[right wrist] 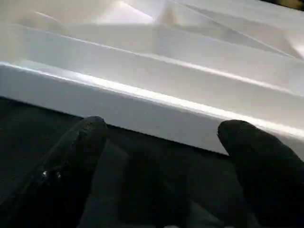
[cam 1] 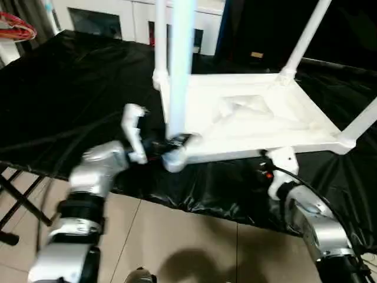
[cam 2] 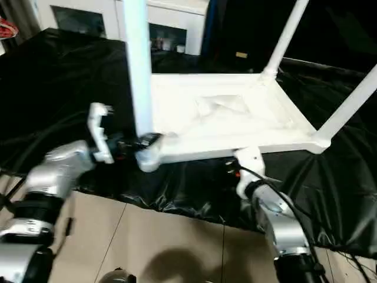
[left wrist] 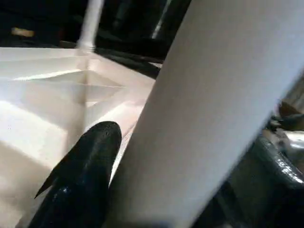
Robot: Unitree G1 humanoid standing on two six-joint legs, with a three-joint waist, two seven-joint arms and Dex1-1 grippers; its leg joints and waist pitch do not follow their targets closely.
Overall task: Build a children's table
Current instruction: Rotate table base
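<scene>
The left gripper (cam 1: 177,143) is at the near-left corner of the upturned children's table (cam 1: 253,124), its jaws closed around the foot of the leg (cam 1: 179,65) standing in that socket; the left wrist view shows one black finger (left wrist: 88,166) pressed along the tube. The right gripper (right wrist: 166,142) stands wide open and empty, just short of the table's near rim, fingers (right wrist: 83,142) over the black sheet (cam 1: 70,88) on which the table lies. Beyond the table, white cabinets (cam 1: 118,20).
</scene>
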